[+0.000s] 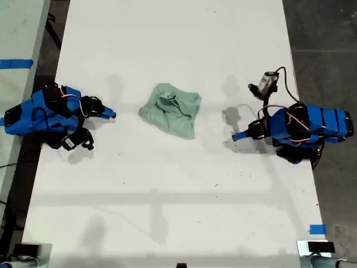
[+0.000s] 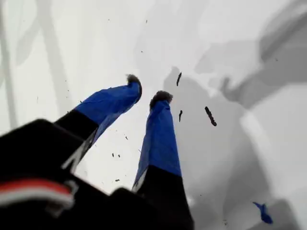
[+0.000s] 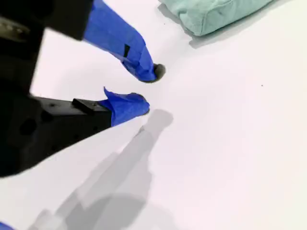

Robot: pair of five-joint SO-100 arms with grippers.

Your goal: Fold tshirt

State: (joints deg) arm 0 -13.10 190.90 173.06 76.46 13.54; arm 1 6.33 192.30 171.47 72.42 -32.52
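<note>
The fingers [image 2: 160,139] of my first gripper [image 2: 146,93] stand a little apart, with a narrow gap between the dark tips. They hold nothing and hang over the bare white table [image 2: 249,143], which is dotted with a few dark specks. The tshirt does not show in this wrist view.

The fingers [image 3: 124,45] of my second gripper [image 3: 151,88] are likewise parted by a small gap and are empty. They sit low over the table [image 3: 230,143]. An edge of the tshirt [image 3: 216,12] lies near them, not touching, ahead of the tips.

In the exterior view there is one tshirt [image 1: 172,109], pale mint green, crumpled into a loose heap on the table [image 1: 167,195]. There are two blue arms. One arm [image 1: 53,114] lies to the exterior view's left of the tshirt and the other arm [image 1: 301,127] to its right. Both point their tips at the tshirt and both stay clear of it. I cannot tell from the wrist views which arm carries which gripper.
</note>
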